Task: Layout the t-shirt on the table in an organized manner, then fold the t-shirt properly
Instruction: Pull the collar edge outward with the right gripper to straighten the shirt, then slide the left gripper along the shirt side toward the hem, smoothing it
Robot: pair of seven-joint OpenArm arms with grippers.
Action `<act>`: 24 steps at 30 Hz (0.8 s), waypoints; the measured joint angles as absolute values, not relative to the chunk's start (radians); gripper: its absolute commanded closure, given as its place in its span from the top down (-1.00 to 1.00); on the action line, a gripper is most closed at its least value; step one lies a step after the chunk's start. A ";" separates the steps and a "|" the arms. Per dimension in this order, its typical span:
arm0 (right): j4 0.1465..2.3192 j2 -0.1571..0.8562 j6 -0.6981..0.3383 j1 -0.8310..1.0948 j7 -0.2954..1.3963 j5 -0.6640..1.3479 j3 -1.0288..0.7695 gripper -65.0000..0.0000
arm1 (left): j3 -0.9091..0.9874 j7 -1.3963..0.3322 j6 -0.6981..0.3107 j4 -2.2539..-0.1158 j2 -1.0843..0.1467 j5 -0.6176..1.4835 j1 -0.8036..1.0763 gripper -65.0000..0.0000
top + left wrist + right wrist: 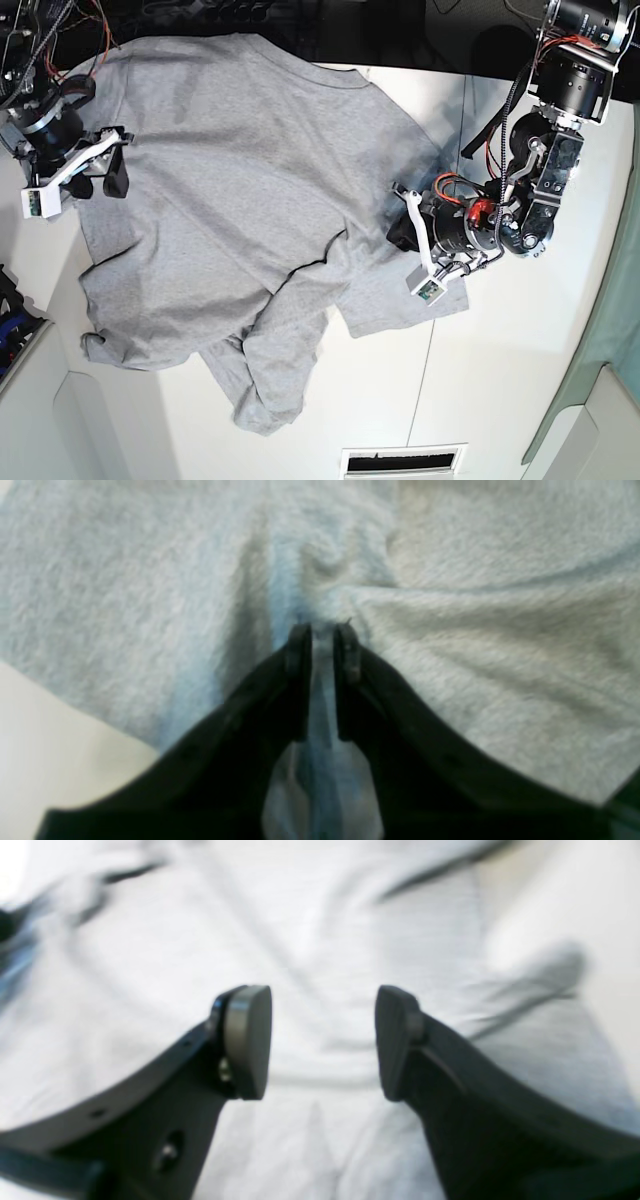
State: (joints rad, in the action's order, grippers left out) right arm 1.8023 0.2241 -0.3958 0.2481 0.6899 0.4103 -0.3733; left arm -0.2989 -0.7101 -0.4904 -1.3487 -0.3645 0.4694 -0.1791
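Left gripper [322, 630] jaws slightly open above t-shirt [230, 180]; right gripper [322, 1042] released above it. Pulling risks bunching cloth across the bench [500, 380].

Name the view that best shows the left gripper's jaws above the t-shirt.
Left wrist view: the left gripper is slightly open above the t-shirt. Base view shows it only small at the shirt's edge; the right wrist view misses it.
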 measured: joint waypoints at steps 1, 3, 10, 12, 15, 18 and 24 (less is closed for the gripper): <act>1.758 0.224 -0.394 0.216 0.683 0.406 -0.373 0.00 | -0.299 -0.683 -0.479 -1.349 -0.364 0.450 -0.183 -0.67; 1.665 0.219 -0.398 0.150 0.679 0.413 -0.373 0.00 | -0.299 -0.624 -0.451 -1.349 -0.363 0.408 -0.194 -0.67; 1.445 0.219 -0.391 -0.024 0.675 0.417 -0.373 -0.21 | -0.299 -0.507 -0.348 -1.200 -0.314 0.267 -0.310 -0.67; 1.396 0.219 -0.394 -0.076 0.668 0.420 -0.373 -0.41 | -0.299 -0.455 -0.331 -1.089 -0.301 0.258 -0.364 -0.67; 1.295 0.219 -0.401 -0.136 0.629 0.391 -0.373 -0.51 | -0.298 -0.405 -0.323 -0.933 -0.293 0.256 -0.430 -0.67; 1.190 0.219 -0.402 -0.168 0.604 0.342 -0.373 -0.51 | -0.298 -0.395 -0.322 -0.817 -0.291 0.256 -0.467 -0.67; 1.075 0.219 -0.405 -0.195 0.549 0.291 -0.373 -0.51 | -0.295 -0.407 -0.344 -0.711 -0.290 0.289 -0.480 -0.67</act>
State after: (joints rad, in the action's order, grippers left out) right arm 1.0748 0.2188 -0.4046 -0.1947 0.5491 0.2913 -0.3729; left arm -0.2951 -0.4072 -0.3443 -0.7109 -0.2901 0.2886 -0.4797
